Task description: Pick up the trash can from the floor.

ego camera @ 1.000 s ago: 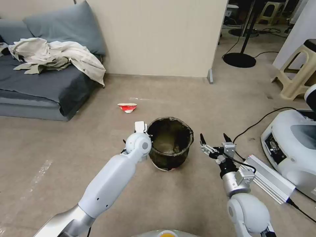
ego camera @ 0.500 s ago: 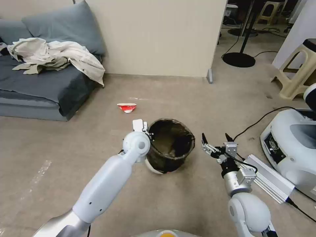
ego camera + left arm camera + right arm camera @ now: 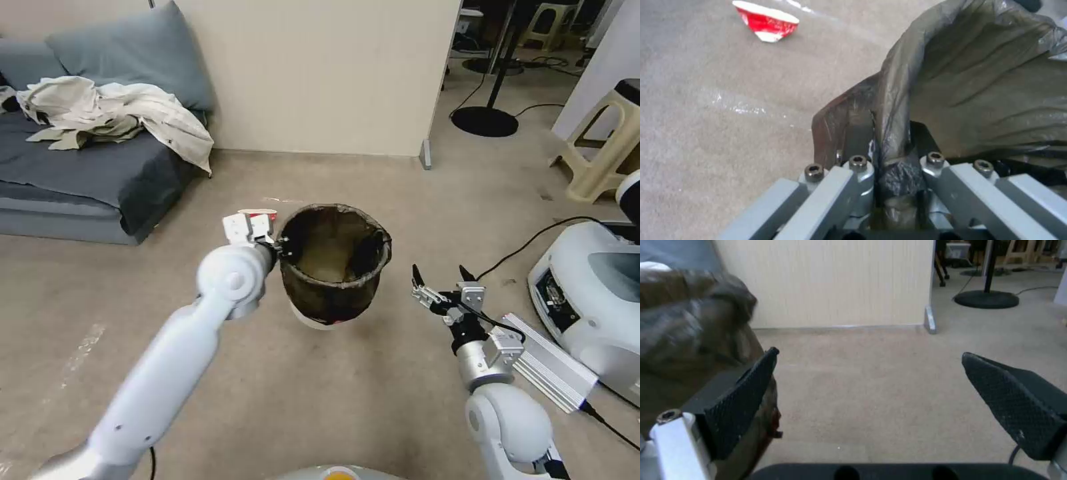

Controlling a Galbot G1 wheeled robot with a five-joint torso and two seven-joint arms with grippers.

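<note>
1 bin [image 3: 333, 263], head view: round, white, lined with a thin black bag; seen tilted, white base apparently clear of the floor [image 3: 373, 400], hung from the left gripper [image 3: 279, 245] at the near-left rim. Right gripper [image 3: 440, 281] is held beside it, apart, fingers spread. A paper cup [image 3: 259, 213] is partly hidden behind the left wrist.

Left wrist view: rim wall and bag [image 3: 951, 83] are pinched between the closed fingers [image 3: 858, 173]. Bin judged light and fairly stiff; bag film slippery, so hold is best taken on the rim.

Right wrist view: pads [image 3: 740, 400] are spread wide, bin at 1 side.
</note>
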